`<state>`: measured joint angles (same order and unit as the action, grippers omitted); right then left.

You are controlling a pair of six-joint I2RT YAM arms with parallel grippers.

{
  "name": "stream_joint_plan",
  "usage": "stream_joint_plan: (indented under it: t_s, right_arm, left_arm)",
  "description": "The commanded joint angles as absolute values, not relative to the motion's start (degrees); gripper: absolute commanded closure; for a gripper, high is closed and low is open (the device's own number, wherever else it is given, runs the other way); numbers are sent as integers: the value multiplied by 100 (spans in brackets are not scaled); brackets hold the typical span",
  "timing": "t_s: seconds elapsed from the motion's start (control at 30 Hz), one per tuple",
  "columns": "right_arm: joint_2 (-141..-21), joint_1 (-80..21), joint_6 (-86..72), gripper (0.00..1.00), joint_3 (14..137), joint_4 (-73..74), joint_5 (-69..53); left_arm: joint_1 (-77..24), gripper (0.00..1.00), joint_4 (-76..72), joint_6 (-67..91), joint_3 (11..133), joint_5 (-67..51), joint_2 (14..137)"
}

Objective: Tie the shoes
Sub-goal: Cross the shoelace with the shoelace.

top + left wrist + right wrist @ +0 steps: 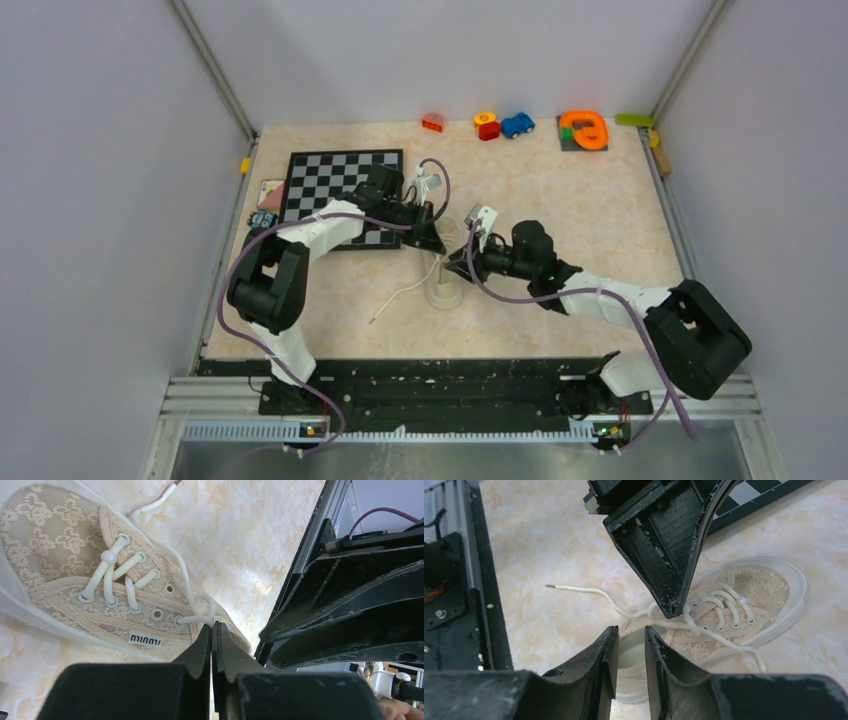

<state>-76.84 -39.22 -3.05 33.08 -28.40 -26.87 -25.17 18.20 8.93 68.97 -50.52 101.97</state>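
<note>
**rigop:** The sneaker [749, 595] sits right under both tools, toe pointing away from my right gripper [630, 632]. It looks light and floppy, so where do I grab it?

**knotty:** Grab the lace [589, 591], never the upper. It's soft cord and probably slippery, so pinch it hard.

**rigop:** My left gripper [672, 611] points steeply down at the top of the lacing. It's clamped shut with the lace pinched at its tip, I think. My right one hovers low over the heel end, jaws narrowly apart and empty.

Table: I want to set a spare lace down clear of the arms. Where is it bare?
Bare: the stretch between the far-edge toys and the right arm. Crowded: the middle, where left gripper and right gripper meet over the shoe, by the chessboard.
</note>
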Motion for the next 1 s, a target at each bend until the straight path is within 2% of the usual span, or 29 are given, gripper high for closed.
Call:
stream_joint_plan:
  t_s: [0.0,0.2,0.6,0.8,0.87,0.97]
  right_arm:
    - [-8006,-4042,319,70,3252,-3845,-2576]
    - [-8483,-4321,703,68,3291,-4326,-2087]
    - [-8976,-4400,705,70,3518,-4466,-1583]
    - [-9133,-4430,601,70,3531,-4871,-1659]
    - [-9193,-4438,561,75,3625,-4847,-1711]
    - [-9156,-4438,423,91,3641,-4834,-1854]
  left_arm:
    - [-2517,100,1694,940,7081,-5226,10226]
    - [-2497,100,1738,977,7124,-5280,10292]
    - [-2479,100,1716,1068,7103,-5393,10314]
    - [-2479,100,1703,1057,7085,-5439,10310]
    - [-2479,100,1696,1055,7092,-5450,10318]
    - [-2477,100,1689,1048,7087,-5443,10325]
